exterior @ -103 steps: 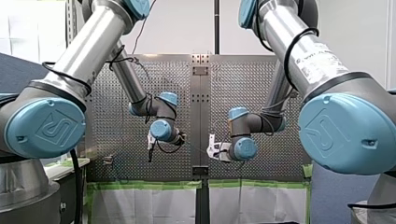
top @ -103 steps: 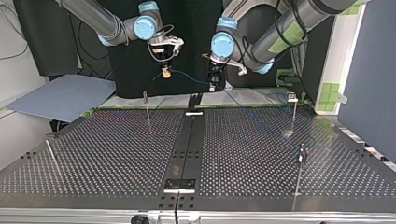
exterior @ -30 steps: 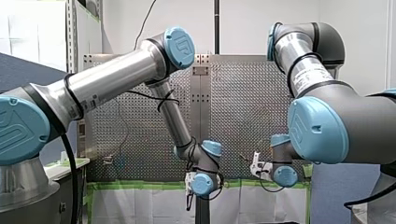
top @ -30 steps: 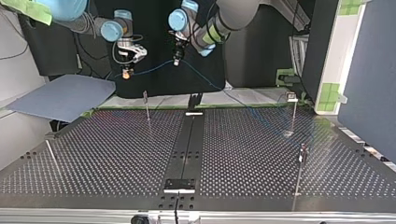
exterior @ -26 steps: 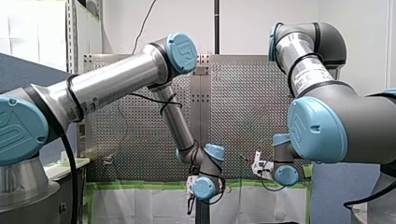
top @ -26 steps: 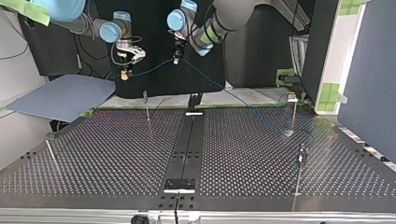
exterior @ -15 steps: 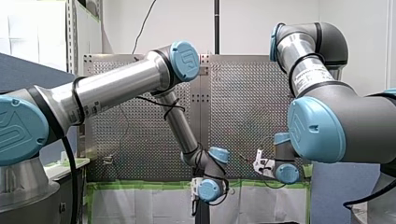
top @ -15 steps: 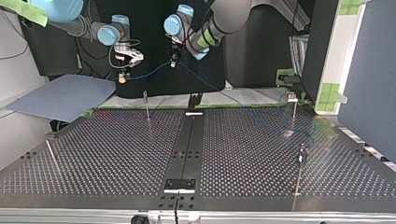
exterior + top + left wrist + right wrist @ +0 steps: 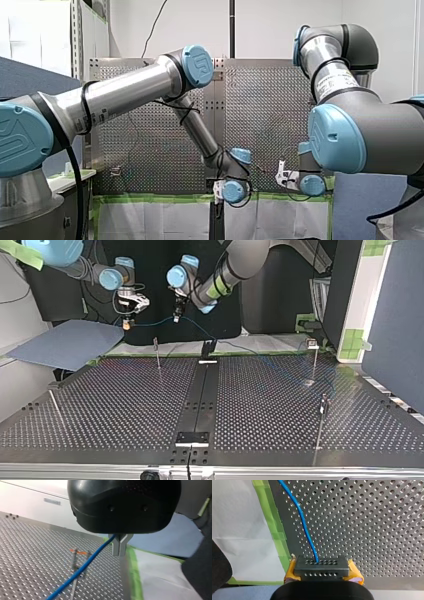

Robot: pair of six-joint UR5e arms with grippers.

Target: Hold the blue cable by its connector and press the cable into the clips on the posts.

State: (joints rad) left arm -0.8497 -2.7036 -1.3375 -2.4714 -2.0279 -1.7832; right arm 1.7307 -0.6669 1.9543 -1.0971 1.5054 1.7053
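Right gripper (image 9: 323,573): yellow pads (image 9: 354,572) pinching the grey connector (image 9: 321,565), held up off the table at the top view's far left.
Left gripper (image 9: 120,545): metal fingers squeezed together on the blue cable (image 9: 82,568), just right of the other gripper in the top view.
Blue cable: strung between both grippers, then drops to the far edge of the perforated table (image 9: 125,405) and trails off right.
Far-left post (image 9: 157,354): stands under that span. Looks apart from the cable, but it's too thin to be sure.
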